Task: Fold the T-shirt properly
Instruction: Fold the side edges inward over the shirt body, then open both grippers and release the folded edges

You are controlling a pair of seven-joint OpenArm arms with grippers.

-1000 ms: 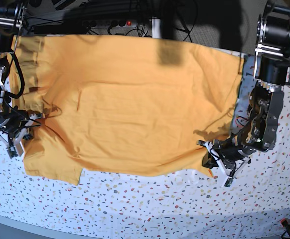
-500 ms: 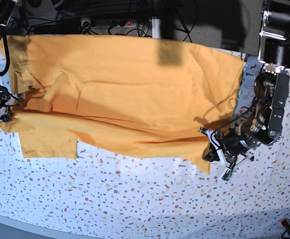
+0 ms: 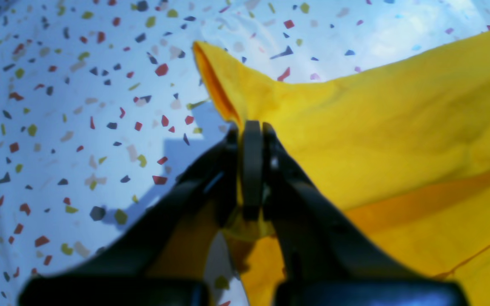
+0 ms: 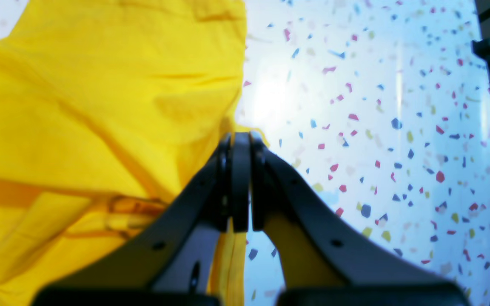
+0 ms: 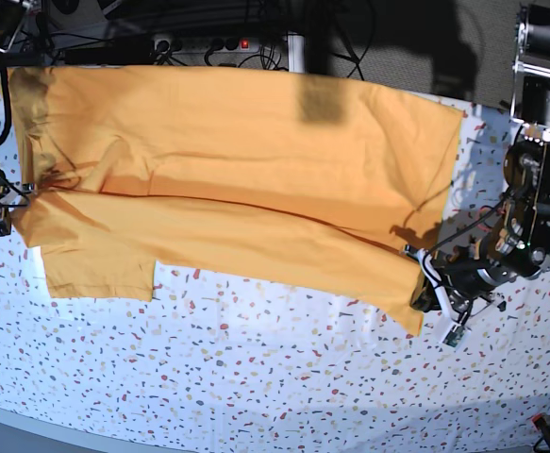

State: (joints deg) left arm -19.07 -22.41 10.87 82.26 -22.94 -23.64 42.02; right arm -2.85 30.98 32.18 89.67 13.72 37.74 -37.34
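T-shirt (image 5: 237, 179): mustard yellow, plain side up, spread across the speckled tabletop (image 5: 275, 377), near long edge folded over. Left gripper (image 3: 251, 127): jaws clamped on one corner of the T-shirt. Right gripper (image 4: 238, 138): jaws clamped on the opposite edge; mostly cut off in the base view. Neck hidden.

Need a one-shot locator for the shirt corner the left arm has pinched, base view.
Start from the speckled table and the orange-yellow T-shirt spread across it. Follow the near edge to the base view's right end, where the left gripper has its jaws shut on the pointed corner; the opposite end has a sleeve.
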